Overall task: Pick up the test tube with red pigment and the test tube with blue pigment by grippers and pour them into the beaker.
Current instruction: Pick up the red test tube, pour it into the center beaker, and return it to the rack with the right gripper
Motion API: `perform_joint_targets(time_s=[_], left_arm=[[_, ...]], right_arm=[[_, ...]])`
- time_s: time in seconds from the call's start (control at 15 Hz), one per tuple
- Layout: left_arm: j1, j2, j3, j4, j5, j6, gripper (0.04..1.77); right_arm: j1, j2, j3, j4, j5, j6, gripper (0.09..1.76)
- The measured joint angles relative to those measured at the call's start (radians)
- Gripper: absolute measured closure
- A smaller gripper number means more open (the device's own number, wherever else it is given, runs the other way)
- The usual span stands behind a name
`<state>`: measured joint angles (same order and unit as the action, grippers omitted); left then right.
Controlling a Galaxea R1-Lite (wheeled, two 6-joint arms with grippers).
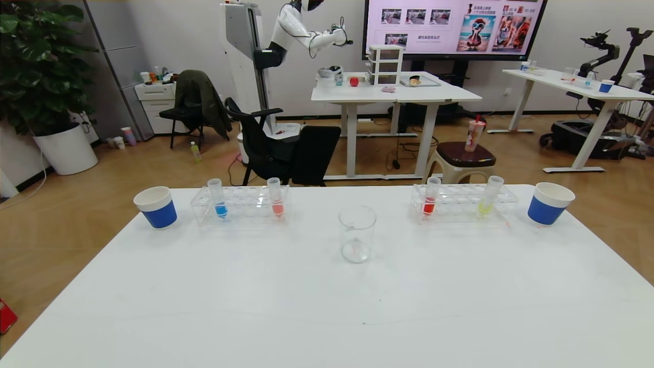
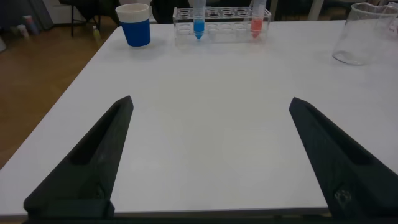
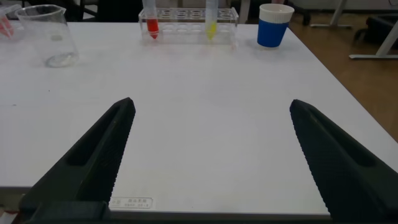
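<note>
The clear beaker (image 1: 357, 234) stands empty at the middle of the white table (image 1: 327, 306). The blue tube (image 1: 219, 199) stands upright in the left clear rack (image 1: 240, 205), with a salmon-pink tube (image 1: 276, 198) beside it. The red tube (image 1: 430, 197) stands upright in the right rack (image 1: 462, 202), with a yellow-green tube (image 1: 489, 196). Neither arm shows in the head view. My left gripper (image 2: 211, 106) is open and empty at the table's near edge, far from the blue tube (image 2: 198, 18) and the beaker (image 2: 367, 34). My right gripper (image 3: 211, 106) is open and empty, far from the red tube (image 3: 151, 20) and the beaker (image 3: 48, 36).
A blue-banded white paper cup (image 1: 156, 207) stands at the far left and another (image 1: 548, 203) at the far right. Beyond the table's far edge are chairs, a stool, desks and another robot.
</note>
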<state>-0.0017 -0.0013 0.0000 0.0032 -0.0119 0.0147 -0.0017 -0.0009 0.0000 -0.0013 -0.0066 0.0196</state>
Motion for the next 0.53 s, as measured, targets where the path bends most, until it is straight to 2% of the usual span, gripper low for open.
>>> perform_joint_targets(time_s=[0.53], left_arm=[[0.000,0.000,0.000,0.000,0.000,0.000,0.06]], right_arm=[[0.000,0.000,0.000,0.000,0.002,-0.003,0.11]])
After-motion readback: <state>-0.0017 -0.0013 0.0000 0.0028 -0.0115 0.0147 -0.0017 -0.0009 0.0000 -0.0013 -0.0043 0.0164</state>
